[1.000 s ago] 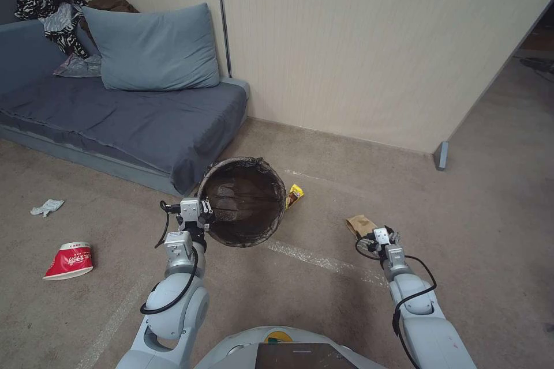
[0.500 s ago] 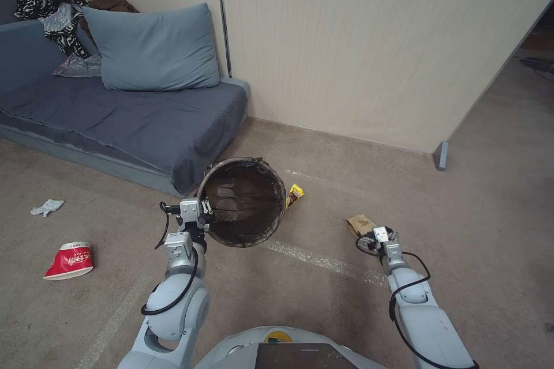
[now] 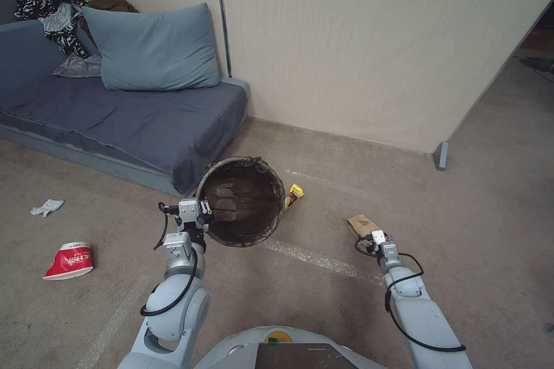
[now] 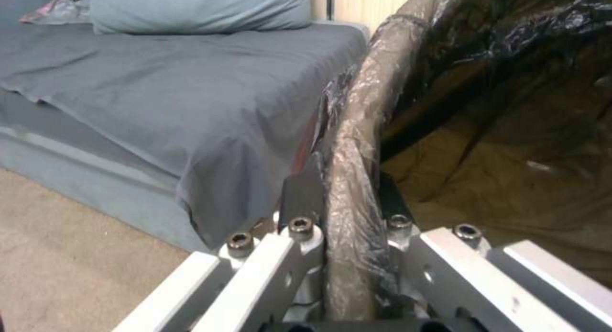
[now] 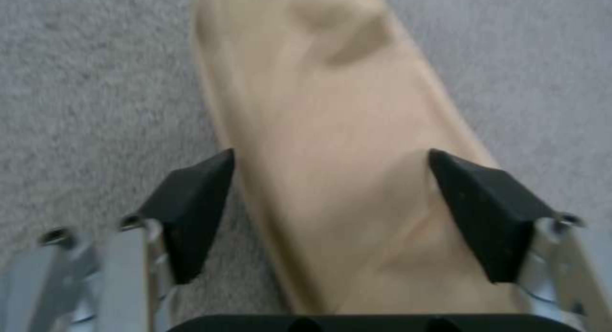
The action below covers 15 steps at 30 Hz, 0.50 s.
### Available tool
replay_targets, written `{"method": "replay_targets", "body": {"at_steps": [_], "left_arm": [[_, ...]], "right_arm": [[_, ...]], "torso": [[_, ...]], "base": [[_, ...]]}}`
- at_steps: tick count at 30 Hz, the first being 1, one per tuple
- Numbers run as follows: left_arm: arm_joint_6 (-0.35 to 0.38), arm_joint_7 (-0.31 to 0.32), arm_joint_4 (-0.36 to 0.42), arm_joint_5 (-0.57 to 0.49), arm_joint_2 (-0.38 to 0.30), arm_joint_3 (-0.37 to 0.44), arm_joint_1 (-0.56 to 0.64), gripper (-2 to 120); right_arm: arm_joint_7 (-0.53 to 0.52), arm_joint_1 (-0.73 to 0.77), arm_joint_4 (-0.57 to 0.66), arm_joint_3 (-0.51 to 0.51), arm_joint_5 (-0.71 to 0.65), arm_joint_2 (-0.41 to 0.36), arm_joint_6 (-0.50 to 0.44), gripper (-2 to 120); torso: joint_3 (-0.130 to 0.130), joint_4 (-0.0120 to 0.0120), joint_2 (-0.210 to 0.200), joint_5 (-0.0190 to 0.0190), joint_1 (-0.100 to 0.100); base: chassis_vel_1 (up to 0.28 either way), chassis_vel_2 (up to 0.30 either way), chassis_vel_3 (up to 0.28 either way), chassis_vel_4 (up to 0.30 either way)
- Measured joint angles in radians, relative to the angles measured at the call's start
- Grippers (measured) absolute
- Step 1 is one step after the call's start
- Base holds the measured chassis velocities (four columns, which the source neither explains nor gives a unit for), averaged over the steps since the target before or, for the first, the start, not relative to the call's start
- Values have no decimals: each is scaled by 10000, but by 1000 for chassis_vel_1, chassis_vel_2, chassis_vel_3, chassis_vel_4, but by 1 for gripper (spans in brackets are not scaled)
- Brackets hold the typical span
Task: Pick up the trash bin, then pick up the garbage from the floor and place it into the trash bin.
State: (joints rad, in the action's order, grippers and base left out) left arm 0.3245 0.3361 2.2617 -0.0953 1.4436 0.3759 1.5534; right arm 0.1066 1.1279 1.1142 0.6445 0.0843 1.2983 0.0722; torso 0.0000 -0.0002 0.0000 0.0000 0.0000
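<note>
A: Two end effectors, two jobs. Start at the right end effector (image 5: 332, 212): its black pads are spread wide, one on each side of the tan paper bag (image 5: 332, 145), neither pad pressing the paper that I can see. It holds nothing yet.

B: And the bag itself?

A: Flat on the floor (image 5: 83, 83), running lengthwise between the pads and away from the end effector. In the head view the right end effector (image 3: 369, 244) sits low at the near end of the bag (image 3: 359, 223).

B: So the step in hand is the grasp of this piece of garbage.

A: That's my reading. The next move, I judge, calls for the pads to settle down to the carpet and pinch the paper; thin and flat as it looks, it could slip out if the pads close too high.

B: The other arm?

A: The left end effector (image 4: 347, 198) is clamped on the rim of the trash bin (image 4: 363, 112), one finger outside, one inside over the folded dark liner. The bin (image 3: 242, 202) hangs ahead of that end effector (image 3: 203, 217), mouth tilted toward the robot.

B: Other litter?

A: A yellow wrapper (image 3: 294, 195) just beyond the bin, a red-and-white cup (image 3: 69, 260) and a crumpled tissue (image 3: 47, 206) well off to the left end effector's outer side.
</note>
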Motion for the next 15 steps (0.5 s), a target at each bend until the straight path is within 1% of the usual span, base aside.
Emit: {"method": "replay_targets", "body": {"at_steps": [1, 2, 4, 6, 7, 8, 9, 11, 12, 13, 14, 15], "left_arm": [[0, 0, 0, 0, 0, 0, 0, 3], [0, 1, 0, 6, 6, -3, 2, 3], [0, 3, 0, 10, 13, -8, 5, 3], [0, 3, -1, 11, 13, -8, 5, 3], [0, 3, 0, 11, 13, -9, 5, 3], [0, 5, -1, 12, 16, -9, 5, 3], [0, 5, -1, 12, 16, -9, 5, 3], [0, 6, -2, 12, 16, -10, 0, 3], [0, 6, -2, 11, 15, -8, -3, 3], [0, 6, -2, 11, 15, -8, -3, 3], [0, 7, -3, 11, 15, -8, -6, 3], [0, 8, -6, 11, 15, -8, -7, 3]], "right_arm": [[0, 0, 0, 0, 0, 0, 0, 73], [0, -62, -168, 3, 0, 11, -46, 67], [0, -119, -370, 5, 7, 29, -98, 58], [-1, -128, -410, 7, 9, 32, -113, 58], [-1, -128, -410, 7, 9, 32, -113, 55], [-4, -151, -506, 12, 17, 45, -160, 44], [-4, -151, -506, 12, 17, 45, -160, 44], [-11, -177, -621, 22, 29, 70, -251, 32], [-10, -177, -624, 23, 30, 78, -263, 29], [-10, -177, -624, 23, 30, 78, -263, 29], [-8, -178, -624, 22, 31, 84, -268, 25], [-8, -178, -618, 23, 30, 91, -269, 18]], "torso": [[0, 0, 0, 0, 0], [0, 0, 0, 0, 0], [0, 3, 0, 0, 0], [0, 3, 0, 0, 0], [0, 3, 0, 0, 0], [0, 1, 0, 0, 0], [0, 1, 0, 0, 0], [0, 1, 0, 0, 0], [0, 1, 0, 0, 0], [0, 1, 0, 0, 0], [0, 2, 0, 0, 0], [0, 2, 0, 0, 0]], "base": [[0, 0, 0, 0], [0, 0, 0, 0], [0, 0, 0, 0], [0, 0, 0, 0], [0, 0, 0, 0], [0, 0, 0, 0], [0, 0, 0, 0], [0, 0, 0, 0], [0, 0, 0, 0], [0, 0, 0, 0], [0, 0, 0, 0], [0, 0, 0, 0]]}}
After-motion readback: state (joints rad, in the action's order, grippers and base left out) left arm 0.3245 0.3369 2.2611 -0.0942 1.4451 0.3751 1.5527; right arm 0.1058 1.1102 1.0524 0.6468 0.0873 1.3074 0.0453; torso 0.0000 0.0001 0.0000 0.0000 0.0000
